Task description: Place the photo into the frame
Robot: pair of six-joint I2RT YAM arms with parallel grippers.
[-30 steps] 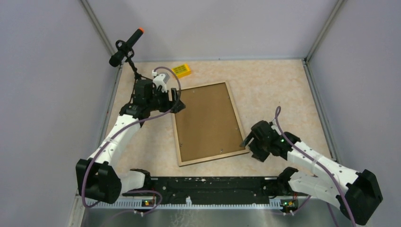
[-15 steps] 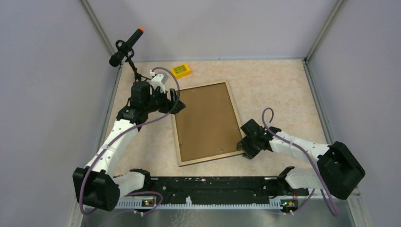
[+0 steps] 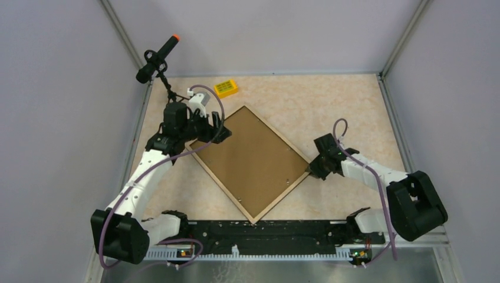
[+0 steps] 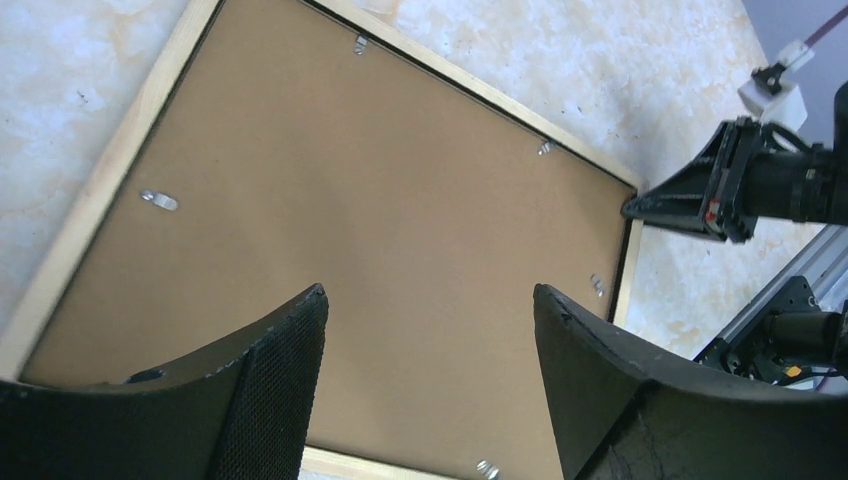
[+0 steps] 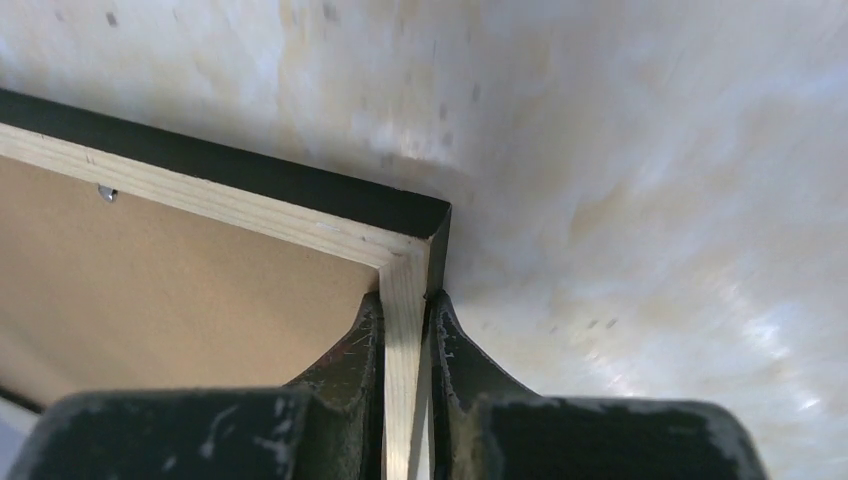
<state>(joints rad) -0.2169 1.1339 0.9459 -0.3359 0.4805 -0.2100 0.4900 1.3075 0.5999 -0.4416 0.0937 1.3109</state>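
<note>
Right gripper (image 5: 405, 312) is pinched on the right corner rail of the frame (image 3: 250, 159). Compared with half a second ago, the frame now lies diamond-wise on the beige table (image 3: 348, 106), back face up, with the backing board (image 4: 380, 230) clipped in. Left gripper (image 3: 216, 126) hangs spread over its far-left part. The photo is not visible, so this is probably repositioning only. Beyond: yellow box (image 3: 226, 88), grey walls.
</note>
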